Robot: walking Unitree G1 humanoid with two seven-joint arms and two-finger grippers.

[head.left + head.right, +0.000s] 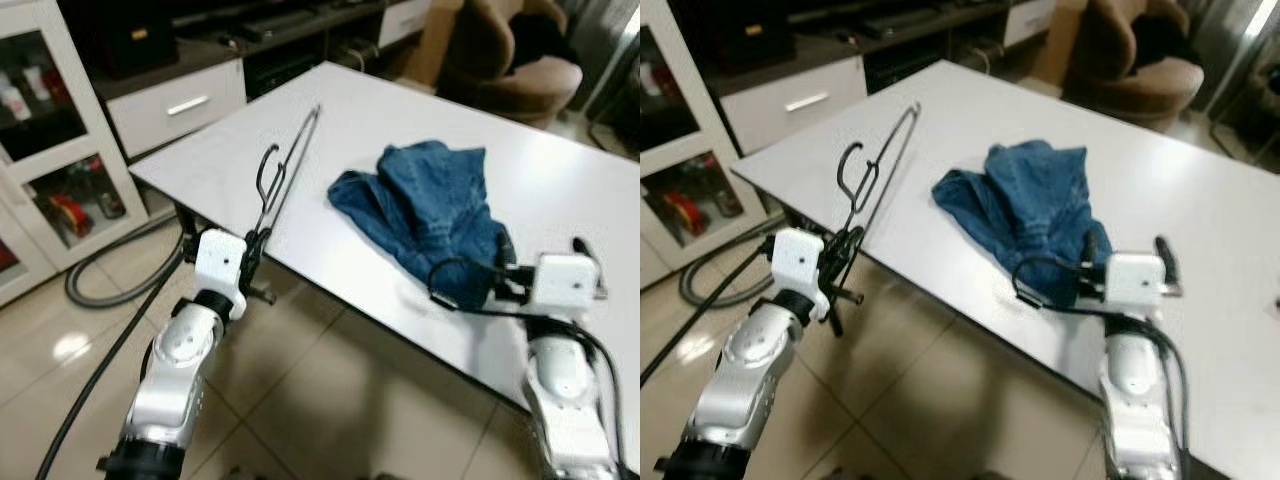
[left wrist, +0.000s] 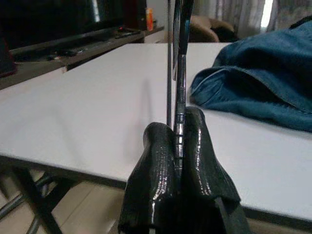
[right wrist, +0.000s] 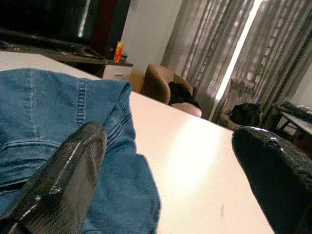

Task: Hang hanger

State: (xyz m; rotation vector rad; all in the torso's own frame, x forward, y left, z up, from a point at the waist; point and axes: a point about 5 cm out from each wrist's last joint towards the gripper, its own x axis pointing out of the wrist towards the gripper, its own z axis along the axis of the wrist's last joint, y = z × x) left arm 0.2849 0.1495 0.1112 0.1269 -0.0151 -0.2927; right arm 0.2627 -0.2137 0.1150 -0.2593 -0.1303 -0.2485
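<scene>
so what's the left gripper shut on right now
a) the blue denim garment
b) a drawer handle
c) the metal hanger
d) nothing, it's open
c: the left gripper has its fingers closed on the thin wire of the metal hanger at the near edge of the white table, while the blue denim garment lies apart on the tabletop by the open right gripper.
</scene>
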